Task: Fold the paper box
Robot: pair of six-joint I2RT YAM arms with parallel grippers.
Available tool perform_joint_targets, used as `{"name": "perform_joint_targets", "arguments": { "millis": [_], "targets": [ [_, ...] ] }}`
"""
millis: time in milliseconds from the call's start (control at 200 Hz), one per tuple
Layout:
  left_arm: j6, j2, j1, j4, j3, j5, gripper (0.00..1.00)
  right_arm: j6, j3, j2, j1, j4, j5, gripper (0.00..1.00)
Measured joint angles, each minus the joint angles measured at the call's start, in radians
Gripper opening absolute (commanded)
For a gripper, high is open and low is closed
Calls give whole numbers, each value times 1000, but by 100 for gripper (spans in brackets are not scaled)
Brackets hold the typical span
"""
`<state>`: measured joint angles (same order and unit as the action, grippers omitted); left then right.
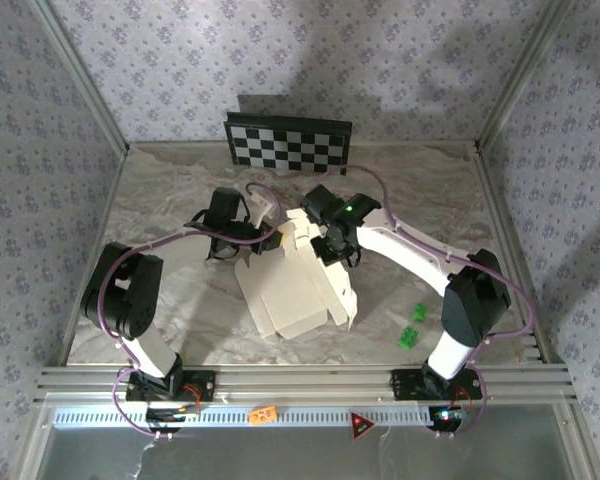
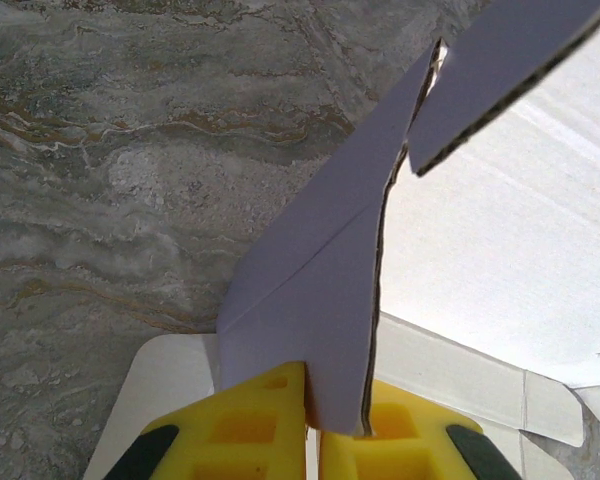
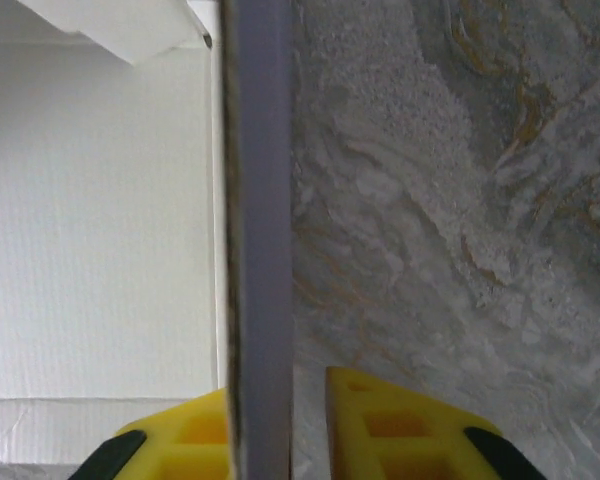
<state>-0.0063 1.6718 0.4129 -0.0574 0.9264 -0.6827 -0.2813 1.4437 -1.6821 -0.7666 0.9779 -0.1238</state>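
Note:
The paper box [image 1: 292,292] lies part-folded in the middle of the marble table, cream-white inside face up, with flaps raised at its far end. My left gripper [image 1: 263,236] reaches in from the left. In the left wrist view its yellow fingers [image 2: 250,425] are shut on a standing lavender flap [image 2: 310,270]. My right gripper [image 1: 327,247] comes in from the right at the box's far corner. In the right wrist view an upright lavender flap [image 3: 261,200] rests against its left finger, and a gap shows between the flap and the right finger [image 3: 400,425], so the jaws stand open.
A black-and-white checkerboard panel [image 1: 288,143] leans on the back wall. Small green pieces [image 1: 412,330] lie near the right arm's base. Patterned walls close in the table on three sides, and a metal rail [image 1: 300,380] runs along the near edge.

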Motion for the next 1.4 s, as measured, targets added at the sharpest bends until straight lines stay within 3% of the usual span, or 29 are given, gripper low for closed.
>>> {"name": "perform_joint_targets", "arguments": {
  "millis": [75,470,785,1164,1399],
  "targets": [
    [-1,0,0,0,0,3,10,-6,2,1,0,12,0,37],
    [-6,0,0,2,0,12,10,-21,86,32,7,2,39,50],
    [-7,0,0,4,-8,18,10,-130,165,22,96,-122,74,60],
    [-14,0,3,4,-8,19,10,-180,367,-188,109,-165,89,59],
    [-14,0,5,4,-8,19,10,-179,382,-225,99,-145,82,55]
  ]
}}
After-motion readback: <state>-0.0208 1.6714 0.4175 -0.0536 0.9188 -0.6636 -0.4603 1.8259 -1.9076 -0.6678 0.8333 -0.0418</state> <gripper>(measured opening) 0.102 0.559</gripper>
